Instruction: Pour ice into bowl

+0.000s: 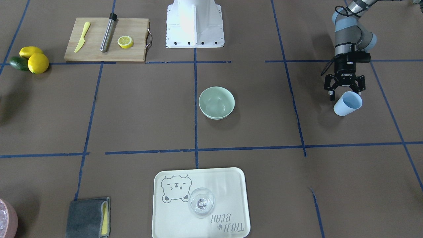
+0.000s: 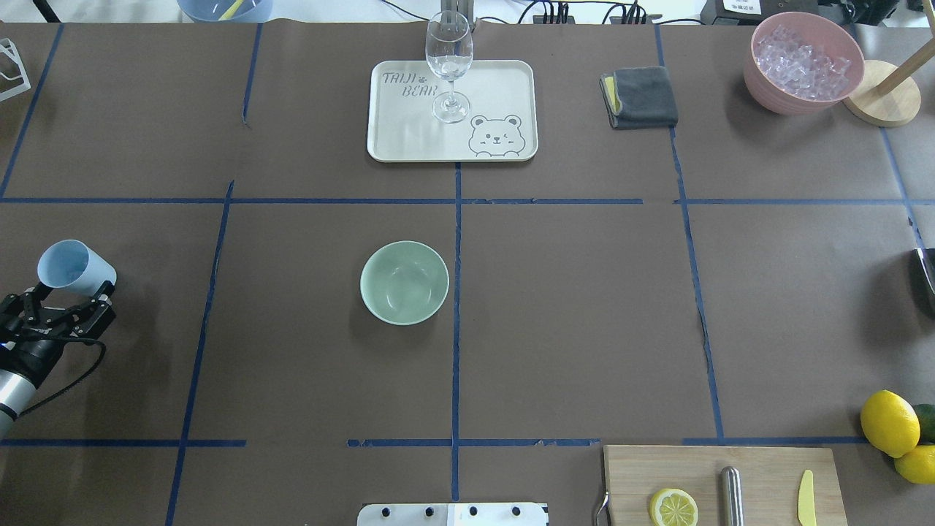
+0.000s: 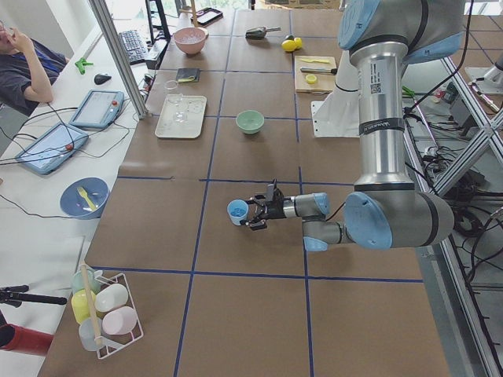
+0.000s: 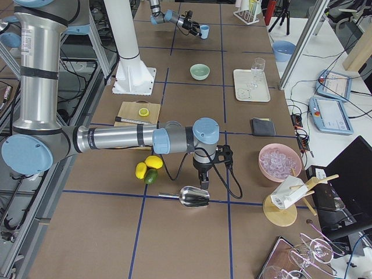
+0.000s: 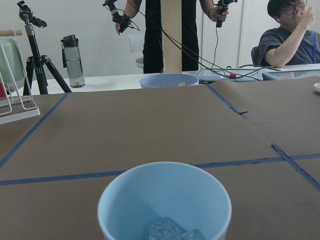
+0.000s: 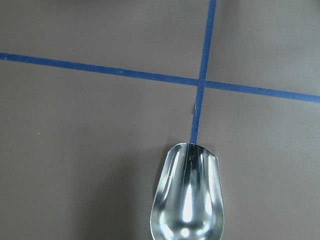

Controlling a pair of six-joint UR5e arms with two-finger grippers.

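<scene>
My left gripper (image 2: 69, 294) is open at a light blue cup (image 2: 74, 266), standing at the table's left side, far from the bowl. In the left wrist view the cup (image 5: 165, 200) holds a few clear ice cubes (image 5: 171, 231) at its bottom. The mint-green bowl (image 2: 404, 282) stands empty at the table's middle; it also shows in the front view (image 1: 216, 102). My right gripper (image 4: 201, 179) hangs over the handle of a metal scoop (image 4: 195, 197); it is open. The scoop (image 6: 187, 200) is empty.
A pink bowl (image 2: 774, 95) full of ice stands far right, beside a grey cloth (image 2: 643, 96). A wine glass (image 2: 448, 62) stands on a cream tray (image 2: 504, 80). A cutting board (image 1: 99, 49) carries a lemon half, muddler and knife. Lemons (image 1: 37, 62) lie beside it.
</scene>
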